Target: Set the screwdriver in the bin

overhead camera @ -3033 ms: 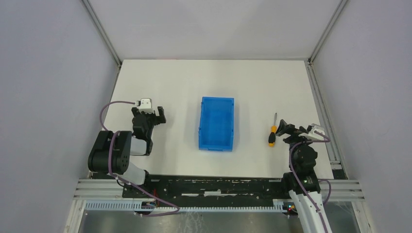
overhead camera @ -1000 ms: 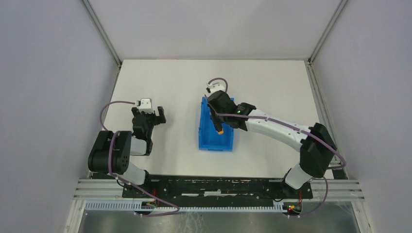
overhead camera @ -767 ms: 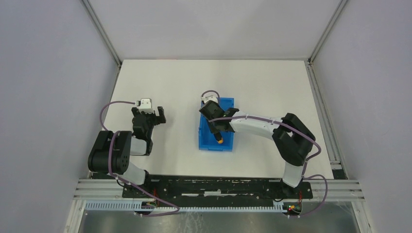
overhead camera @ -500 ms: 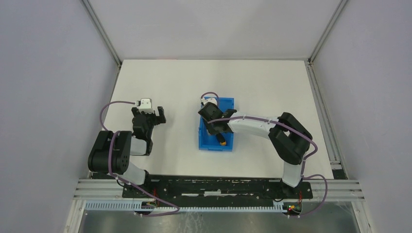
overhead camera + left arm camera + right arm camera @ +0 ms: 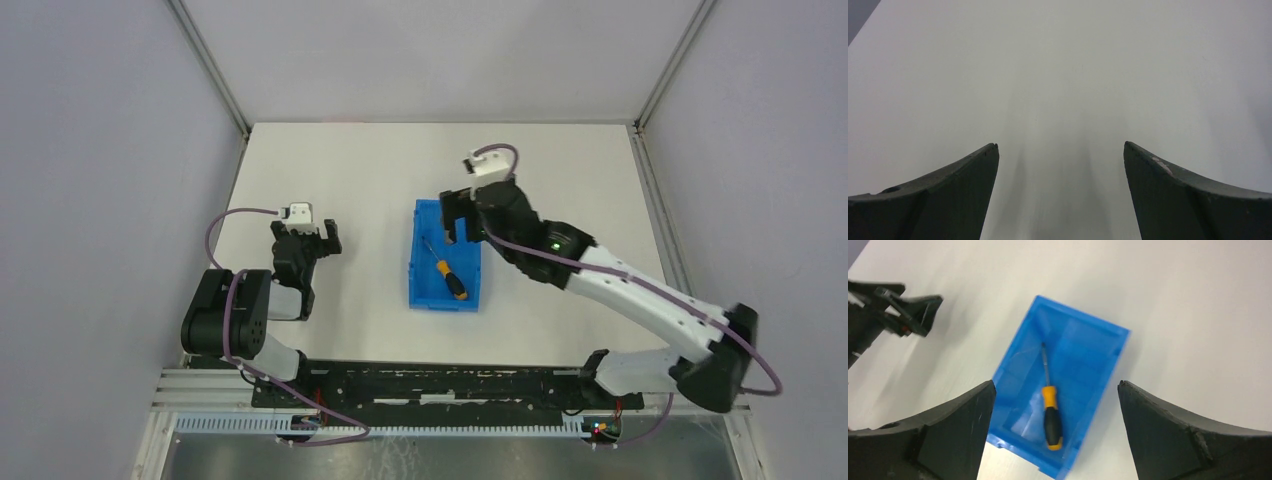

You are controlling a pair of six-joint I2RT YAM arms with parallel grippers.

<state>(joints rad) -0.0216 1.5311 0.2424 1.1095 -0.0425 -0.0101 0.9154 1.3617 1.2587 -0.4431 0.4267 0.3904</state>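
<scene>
The screwdriver (image 5: 448,273), orange-and-black handle and thin grey shaft, lies loose on the floor of the blue bin (image 5: 416,262), handle toward the near end. In the right wrist view the screwdriver (image 5: 1051,412) rests inside the bin (image 5: 1079,316), free of any finger. My right gripper (image 5: 458,221) hangs open above the bin's far right corner, holding nothing; its jaws (image 5: 1056,382) stand wide apart. My left gripper (image 5: 308,237) rests open over the table left of the bin, and the left wrist view shows only bare table between its tips (image 5: 1060,144).
The white table (image 5: 560,190) is walled by grey panels on three sides. The left arm's fingers (image 5: 908,315) show at the upper left of the right wrist view. A black rail (image 5: 440,385) runs along the near edge with both arm bases.
The right gripper opened and let go of the screwdriver, which now lies in the bin. That arm then rose and drew back toward the far right. The left arm stayed still.
</scene>
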